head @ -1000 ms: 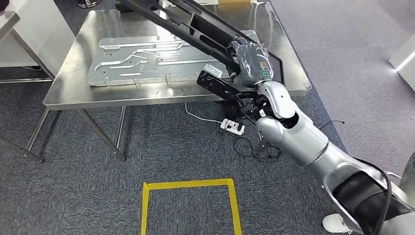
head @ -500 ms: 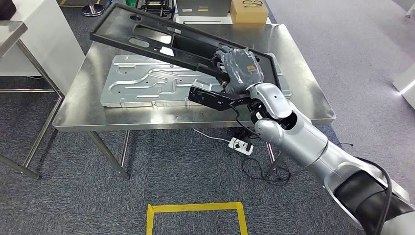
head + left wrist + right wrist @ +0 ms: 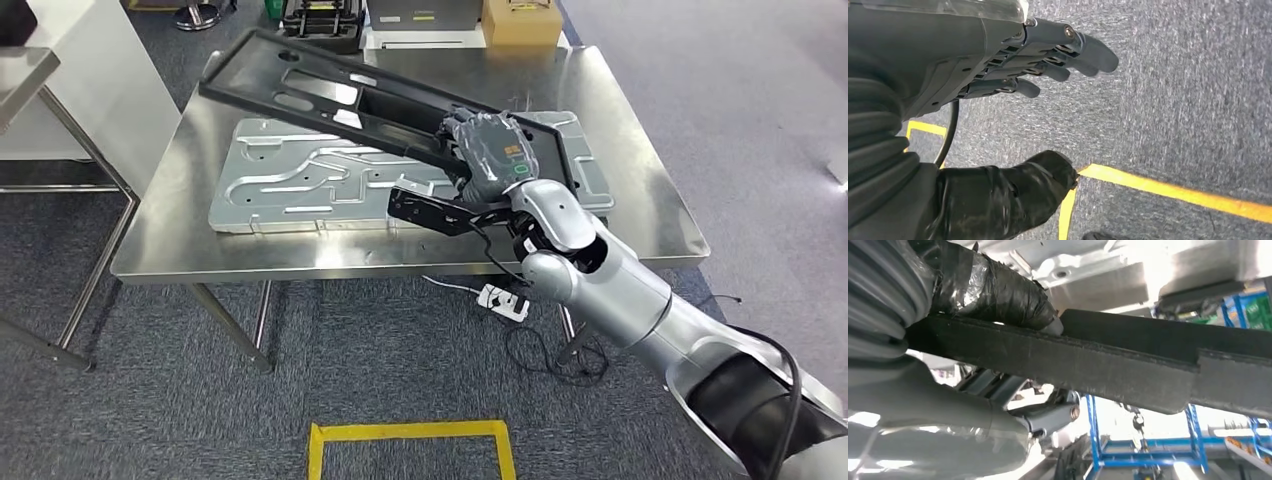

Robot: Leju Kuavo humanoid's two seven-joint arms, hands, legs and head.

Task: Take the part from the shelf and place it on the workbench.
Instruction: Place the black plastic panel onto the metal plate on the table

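Grey carpet marked with yellow tape [image 3: 410, 432] surrounds our stainless steel workbench [image 3: 160, 240], where our right hand [image 3: 490, 150] grips the long black frame part [image 3: 330, 95] tilted above a silver stamped metal panel [image 3: 300, 180] near the front edge, while our left hand [image 3: 1048, 60] hangs with fingers apart, holding nothing.

The robot's silver right arm reached forward from the lower right over the near edge of the workbench [image 3: 300, 262], its right hand [image 3: 492, 150] closed around the black part [image 3: 330, 95], thumb on one face and fingers on the other. The left hand [image 3: 1048, 60] hung downward, fingers extended and slightly apart, holding nothing
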